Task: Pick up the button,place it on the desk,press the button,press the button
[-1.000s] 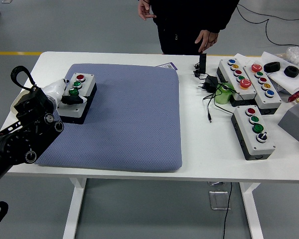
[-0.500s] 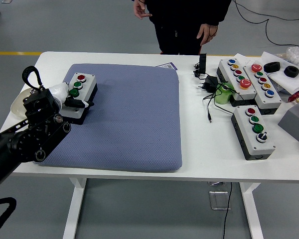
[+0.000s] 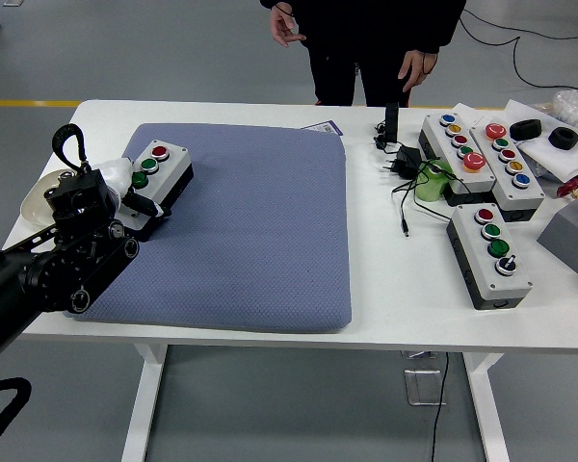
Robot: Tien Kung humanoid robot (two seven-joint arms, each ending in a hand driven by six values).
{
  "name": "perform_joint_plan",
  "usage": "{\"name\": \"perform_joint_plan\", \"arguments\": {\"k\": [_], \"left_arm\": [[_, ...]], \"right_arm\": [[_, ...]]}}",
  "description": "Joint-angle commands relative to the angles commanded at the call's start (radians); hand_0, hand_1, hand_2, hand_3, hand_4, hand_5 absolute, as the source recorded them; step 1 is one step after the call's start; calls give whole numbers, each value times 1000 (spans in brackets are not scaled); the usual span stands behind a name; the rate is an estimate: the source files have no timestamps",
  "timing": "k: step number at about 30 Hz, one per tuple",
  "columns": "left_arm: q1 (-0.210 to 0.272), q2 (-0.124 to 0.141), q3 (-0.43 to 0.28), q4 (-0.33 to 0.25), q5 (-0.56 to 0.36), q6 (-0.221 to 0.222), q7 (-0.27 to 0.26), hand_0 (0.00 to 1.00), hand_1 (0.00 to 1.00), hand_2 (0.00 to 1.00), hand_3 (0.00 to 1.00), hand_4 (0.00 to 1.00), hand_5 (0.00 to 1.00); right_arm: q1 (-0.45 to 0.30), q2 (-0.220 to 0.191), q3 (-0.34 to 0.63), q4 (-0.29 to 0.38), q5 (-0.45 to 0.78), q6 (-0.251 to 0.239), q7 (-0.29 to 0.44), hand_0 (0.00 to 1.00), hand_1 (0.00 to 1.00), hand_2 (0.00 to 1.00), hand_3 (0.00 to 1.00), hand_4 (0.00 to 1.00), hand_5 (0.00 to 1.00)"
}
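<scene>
A grey button box (image 3: 161, 173) with a red button and two green buttons lies at the left end of the blue padded mat (image 3: 260, 231). It sits skewed, its far end turned to the right. My left hand (image 3: 135, 202) comes in from the lower left, and its white and black fingers (image 3: 146, 206) close around the box's near end. The black forearm hides the box's near-left corner. My right hand is out of the picture.
Three more button boxes (image 3: 491, 252) (image 3: 459, 154) (image 3: 509, 164) stand on the right, with a charger and cables (image 3: 405, 164) and a green object (image 3: 432, 181). A white dish (image 3: 39, 200) lies at the left edge. A person stands at the far side, hands (image 3: 411, 67) hanging free.
My left hand has come down at the box's near end. The box has turned, its far end swinging right. The person has shifted slightly.
</scene>
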Motion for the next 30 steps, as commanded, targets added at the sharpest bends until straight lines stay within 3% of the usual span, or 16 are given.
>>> {"name": "perform_joint_plan", "arguments": {"k": [5,6,11,12,14,24,28,30], "left_arm": [[1,7,5,-3,29,11,0,566,568,656,787,725,2],[2,8,5,-4,38,16,0,383,345,397,436,677,2],[7,12,2,-6,112,43,-9,383,345,397,436,677,2],[9,14,2,-6,122,52,-22,337,295,338,342,618,2],[11,17,2,-7,135,71,-48,337,295,338,342,618,2],[22,43,18,-16,92,262,-293,333,285,324,319,616,2],[19,59,26,-23,32,336,-450,320,269,300,296,613,2],[15,70,32,-25,1,334,-541,315,259,297,296,602,2]], "right_arm": [[0,0,-2,0,3,-3,1,796,773,764,611,245,180],[0,0,-2,0,4,-3,1,796,772,764,609,245,179],[-1,1,-1,0,4,-5,1,796,772,764,609,245,179],[-1,1,-2,0,5,-5,0,796,772,761,607,244,179],[-1,1,-3,0,6,-6,0,796,772,761,607,244,179],[-2,1,-7,0,10,-6,-2,796,773,763,607,245,183],[-2,2,-2,0,7,-7,-2,794,771,762,607,245,182],[-2,2,-2,0,7,-7,-2,795,771,762,606,245,187]]}}
